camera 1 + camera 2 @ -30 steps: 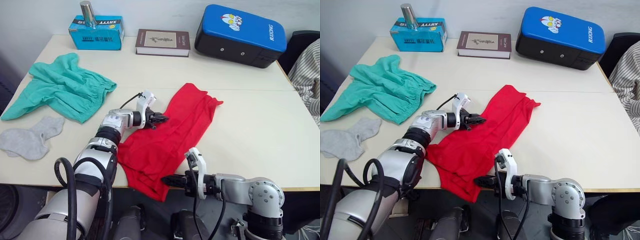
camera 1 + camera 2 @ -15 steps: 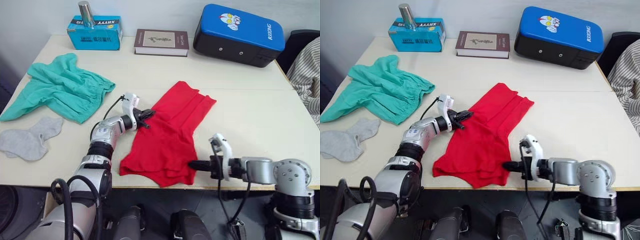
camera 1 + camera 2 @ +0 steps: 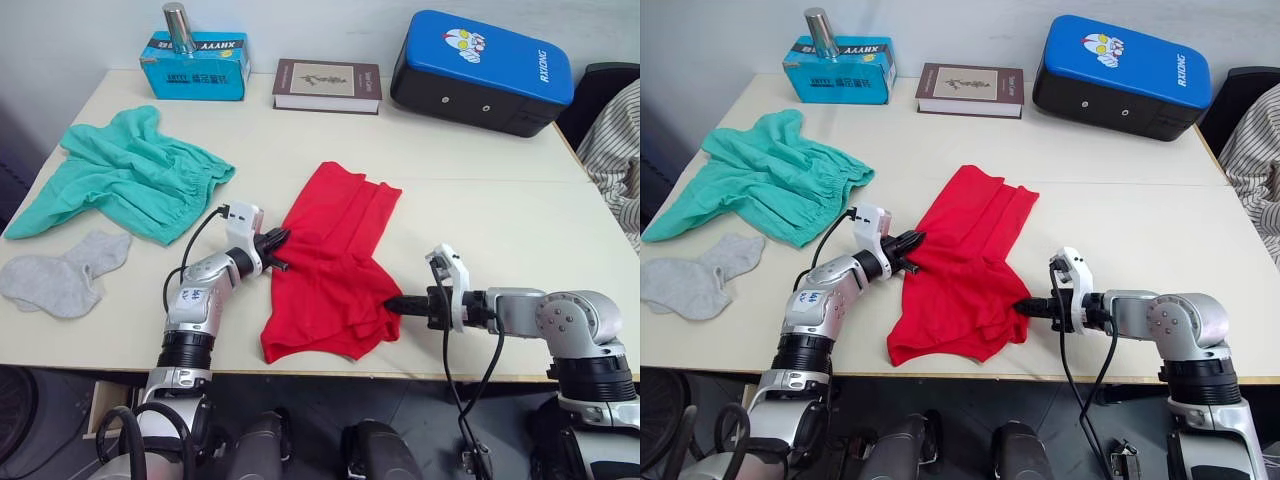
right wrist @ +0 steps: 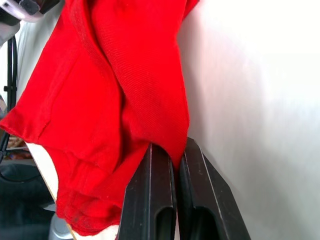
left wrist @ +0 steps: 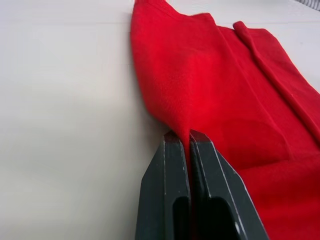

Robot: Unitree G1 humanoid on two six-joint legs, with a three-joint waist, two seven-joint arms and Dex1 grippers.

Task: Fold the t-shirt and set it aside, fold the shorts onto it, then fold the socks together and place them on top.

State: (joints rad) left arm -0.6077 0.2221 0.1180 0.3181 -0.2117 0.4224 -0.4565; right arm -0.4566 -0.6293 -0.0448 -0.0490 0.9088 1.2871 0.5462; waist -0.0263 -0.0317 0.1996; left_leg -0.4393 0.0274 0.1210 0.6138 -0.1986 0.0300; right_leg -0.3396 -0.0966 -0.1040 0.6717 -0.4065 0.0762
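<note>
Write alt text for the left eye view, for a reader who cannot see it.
Two robot grippers pinch opposite edges of a partly folded red t-shirt on a pale table: the left gripper on its left edge, the right gripper on its right. Teal shorts and grey socks lie further left.

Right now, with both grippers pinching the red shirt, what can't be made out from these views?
- The t-shirt: its collar and sleeves, buried in its own folds in the eye views.
- The socks: whether one or two, since they overlap.
- Book cover text: too small to read.
- Striped cloth: cut off by the eye view's right edge.
- Left gripper and right gripper: how many cloth layers each pinches.
</note>
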